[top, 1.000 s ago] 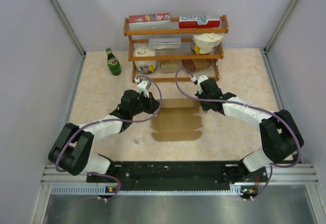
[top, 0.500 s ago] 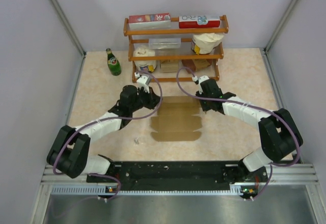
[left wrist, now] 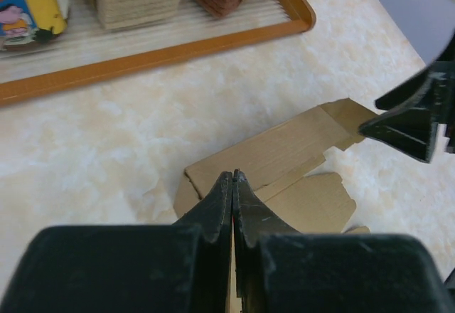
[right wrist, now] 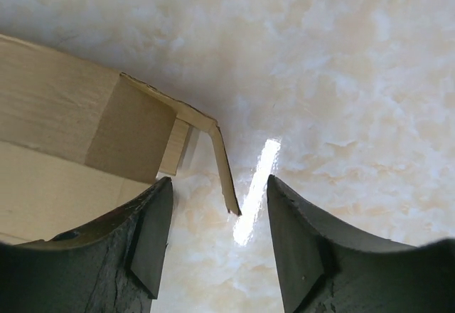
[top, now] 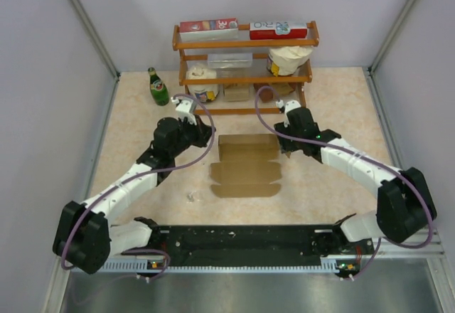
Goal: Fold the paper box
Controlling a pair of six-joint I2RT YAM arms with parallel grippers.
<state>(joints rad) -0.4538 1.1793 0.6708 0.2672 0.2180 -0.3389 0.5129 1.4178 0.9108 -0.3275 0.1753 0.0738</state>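
Leftmost, the left tool (left wrist: 233,179) has its fingers pressed shut, tips over the left end of the paper box (top: 245,165); whether any cardboard is pinched between them cannot be told. The paper box lies mid-table (top: 327,185), near the wooden shelf (top: 245,80), its long axis running left to right. Its far panel is lifted, and its flaps spread flat toward the arm bases. At its far right corner, the right tool (right wrist: 219,193) is spread open, fingers either side of a small upturned tab (right wrist: 223,172).
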